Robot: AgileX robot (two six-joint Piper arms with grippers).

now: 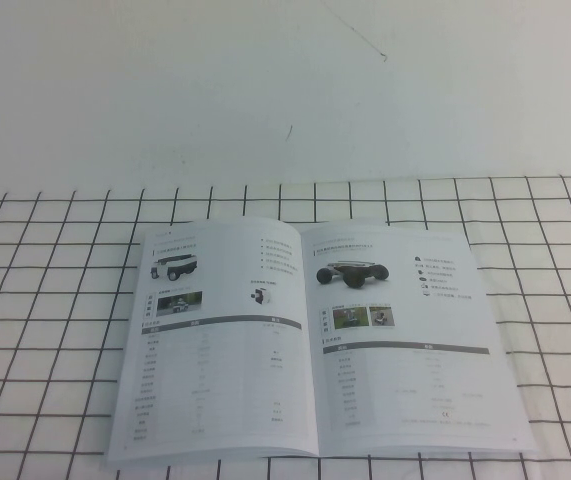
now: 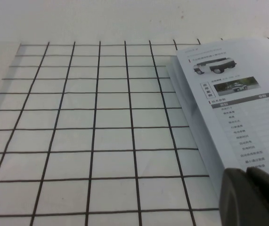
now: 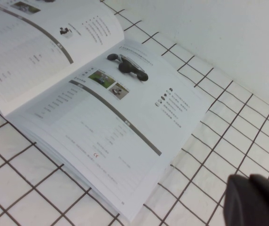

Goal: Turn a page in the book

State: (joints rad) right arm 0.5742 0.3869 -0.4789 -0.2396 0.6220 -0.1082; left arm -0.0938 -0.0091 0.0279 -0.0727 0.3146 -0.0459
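Observation:
The book lies open and flat on the grid-marked table. Its left leaf, the page, faces up with a white boxy vehicle near its top. The right leaf shows a single dark robot. Neither arm appears in the high view. In the left wrist view my left gripper hovers by the outer edge of the page, fingers together and holding nothing. In the right wrist view my right gripper is shut and empty over bare grid squares, just off the outer edge of the book.
The table is white with a black grid, and a plain white wall rises behind it. Open grid squares lie to the left and right of the book. The book's near edge sits close to the table's front.

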